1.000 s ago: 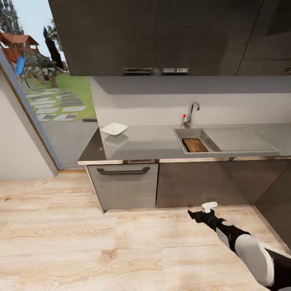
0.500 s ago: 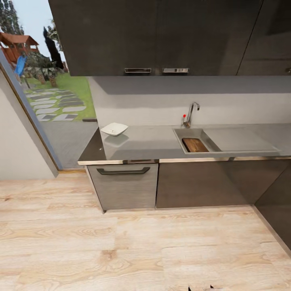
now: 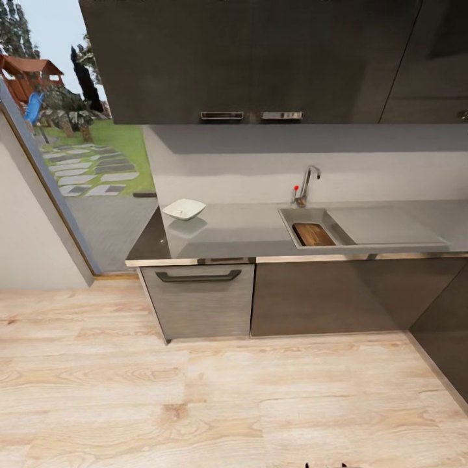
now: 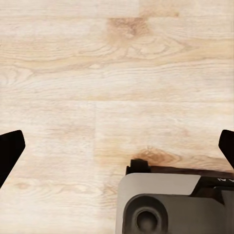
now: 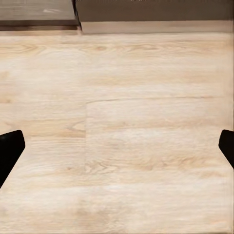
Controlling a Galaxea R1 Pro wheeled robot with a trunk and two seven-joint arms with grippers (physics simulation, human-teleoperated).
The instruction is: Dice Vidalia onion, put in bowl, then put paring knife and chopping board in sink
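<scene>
Moved: right arm gone from head view since a second ago; camera shifted slightly.
Chopping board point(image 3: 313, 234): lying inside sink point(image 3: 318, 216).
Bowl point(image 3: 184, 208): on countertop point(image 3: 247, 229), well left of sink.
Tap point(image 3: 307, 184): behind sink, at its back-left corner.
Left gripper point(image 4: 117, 146): fingers wide apart, over wood floor point(image 4: 117, 73).
Right gripper point(image 5: 117, 146): fingers wide apart, holding nothing, over floor.

The sink point(image 3: 323, 227) wall hides the near end of the chopping board point(image 3: 313, 234) inside it, and picture edges cut off both hands' fingers behind the tips.
</scene>
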